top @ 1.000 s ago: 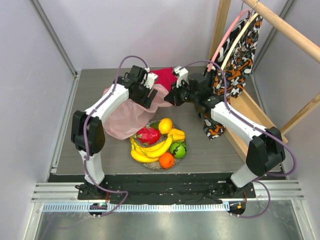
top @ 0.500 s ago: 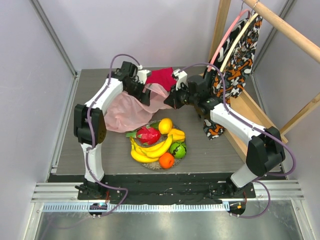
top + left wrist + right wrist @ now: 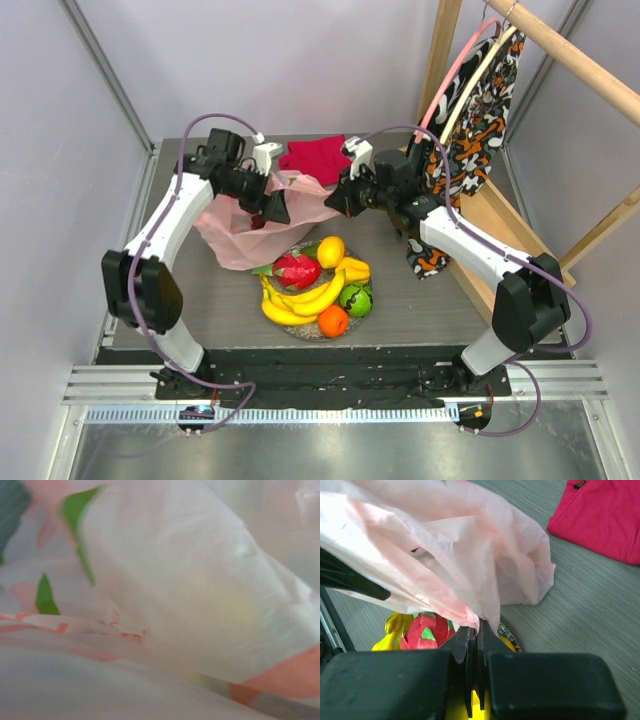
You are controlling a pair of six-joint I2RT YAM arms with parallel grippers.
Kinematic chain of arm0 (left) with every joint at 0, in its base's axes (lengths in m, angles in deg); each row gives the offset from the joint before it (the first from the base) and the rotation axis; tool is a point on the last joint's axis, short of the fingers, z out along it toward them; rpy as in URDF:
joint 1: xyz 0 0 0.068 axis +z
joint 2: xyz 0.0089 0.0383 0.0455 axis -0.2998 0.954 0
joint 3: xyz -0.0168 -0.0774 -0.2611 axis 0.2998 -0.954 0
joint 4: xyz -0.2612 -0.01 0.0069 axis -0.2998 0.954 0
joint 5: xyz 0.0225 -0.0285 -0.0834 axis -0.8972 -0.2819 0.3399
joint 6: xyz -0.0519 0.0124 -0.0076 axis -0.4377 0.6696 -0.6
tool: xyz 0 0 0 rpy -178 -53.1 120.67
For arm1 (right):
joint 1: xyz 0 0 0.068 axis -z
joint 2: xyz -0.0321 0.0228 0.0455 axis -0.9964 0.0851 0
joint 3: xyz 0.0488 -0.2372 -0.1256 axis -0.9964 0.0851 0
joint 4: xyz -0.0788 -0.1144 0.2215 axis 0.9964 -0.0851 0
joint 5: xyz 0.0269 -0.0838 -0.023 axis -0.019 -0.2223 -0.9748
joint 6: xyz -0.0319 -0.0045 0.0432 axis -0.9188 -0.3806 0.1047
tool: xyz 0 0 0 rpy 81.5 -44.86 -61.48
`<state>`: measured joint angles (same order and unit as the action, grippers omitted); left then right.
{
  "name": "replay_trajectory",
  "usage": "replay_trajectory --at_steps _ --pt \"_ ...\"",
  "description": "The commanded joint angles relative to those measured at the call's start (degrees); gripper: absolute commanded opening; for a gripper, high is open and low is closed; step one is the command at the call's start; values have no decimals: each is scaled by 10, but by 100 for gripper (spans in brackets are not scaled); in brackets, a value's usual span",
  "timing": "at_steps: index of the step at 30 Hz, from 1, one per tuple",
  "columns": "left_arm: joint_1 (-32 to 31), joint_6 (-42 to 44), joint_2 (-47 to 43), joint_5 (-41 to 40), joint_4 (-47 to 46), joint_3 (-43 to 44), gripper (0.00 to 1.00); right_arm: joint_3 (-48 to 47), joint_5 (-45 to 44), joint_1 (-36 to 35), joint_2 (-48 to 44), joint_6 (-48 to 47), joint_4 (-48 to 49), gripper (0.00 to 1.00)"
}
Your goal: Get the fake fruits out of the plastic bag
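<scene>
Item: plastic bag, crumpled mid-desk, edge pinched tight by right end effector. Left end effector: pressed against bag film, open. Fake fruits: mostly heaped just beside bag. Step: probably opening bag; next calls for spreading its mouth wider

plastic bag: thin, translucent pale pink, crinkled; slumped on the tabletop left of centre. Its right edge is drawn up and pinched in the closed right gripper.
fake fruits: glossy, heaped together on a round plate in front of the bag, one dark red piece still inside it.
bananas: yellow bunch curving across the heap's front left.
dragon fruit: pink-red with green tips, nearest the bag.
mango: yellow-orange, at the rear.
pepper-like piece: yellow, right of the dragon fruit.
small watermelon: front right.
orange: foremost, touching the bananas.
</scene>
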<state>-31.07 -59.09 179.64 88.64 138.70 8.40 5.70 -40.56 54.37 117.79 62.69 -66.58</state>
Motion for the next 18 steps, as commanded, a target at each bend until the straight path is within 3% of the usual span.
replay_trajectory --at_steps 1,6,9,12,18 --pt "-7 20 -43 -60 -85 1 78 -32 -2 1 8 9 11 1" --pt "-12 76 -21 -141 -140 8 71 -60 25 2 16 36 30 1" --pt "-14 112 -33 -166 -216 -34 69 -84 75 2 21 86 61 1" --pt "-16 152 -55 -174 -316 -108 75 -107 92 3 28 135 68 1" --pt "-25 186 -35 -184 -298 -114 75 -165 74 2 62 183 68 1"
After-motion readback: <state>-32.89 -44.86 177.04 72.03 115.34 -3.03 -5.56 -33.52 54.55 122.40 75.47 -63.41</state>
